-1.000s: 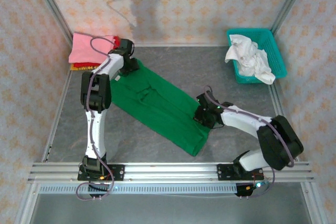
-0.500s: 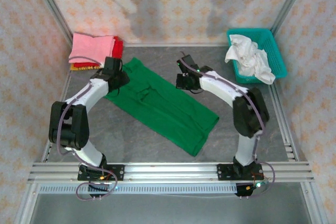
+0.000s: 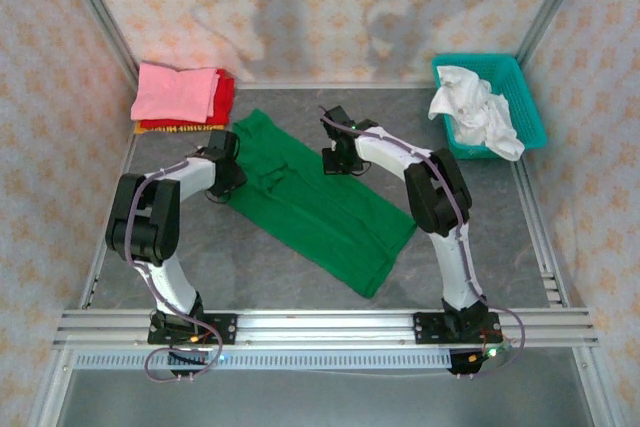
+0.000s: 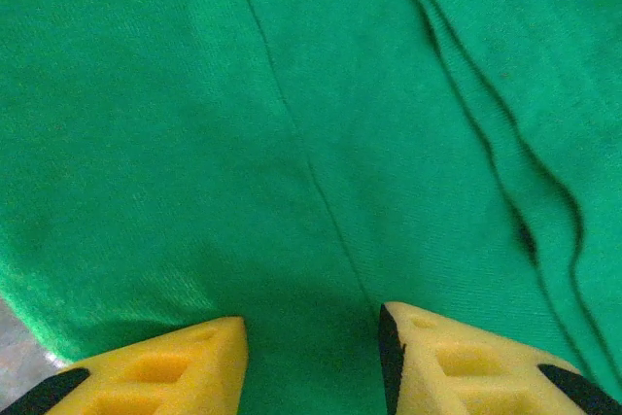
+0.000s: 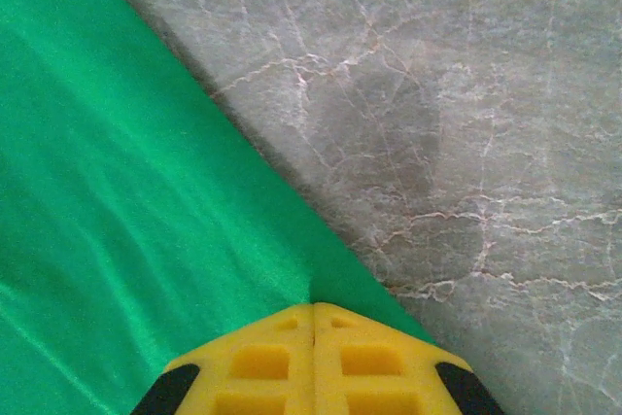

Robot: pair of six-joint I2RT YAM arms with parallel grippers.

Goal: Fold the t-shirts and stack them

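Left gripper (image 3: 228, 175): jaws partly open. In the wrist view both yellow pads (image 4: 155, 368) stand separated, nothing between them but cloth below. The green t-shirt (image 4: 292, 143) lies flat directly under this gripper, with a seam running away from the gap and a raised fold ahead to the right. A sliver of grey table shows at the near left of the pads.

Right gripper (image 3: 338, 155): jaws pressed together, pads meeting flush in the wrist view (image 5: 313, 357). The green shirt's (image 5: 117, 221) edge runs diagonally right up to the tips, cloth to the left, bare marble table (image 5: 437, 143) ahead and to the right. Cannot tell whether cloth is caught btwn the tips.

Overhead: the green shirt (image 3: 310, 202) is spread as a long diagonal band btwn the two grippers, left gripper at its left edge, right gripper at its far-right edge.

Folded stack sits beyond the left gripper, well apart: pink t-shirt (image 3: 175, 92) on top, red t-shirt (image 3: 224, 97) and yellow-orange t-shirt (image 3: 165, 128) showing beneath.

Teal basket (image 3: 533, 112) w/ white cloth (image 3: 475, 112) sits to the right of and beyond the right gripper.
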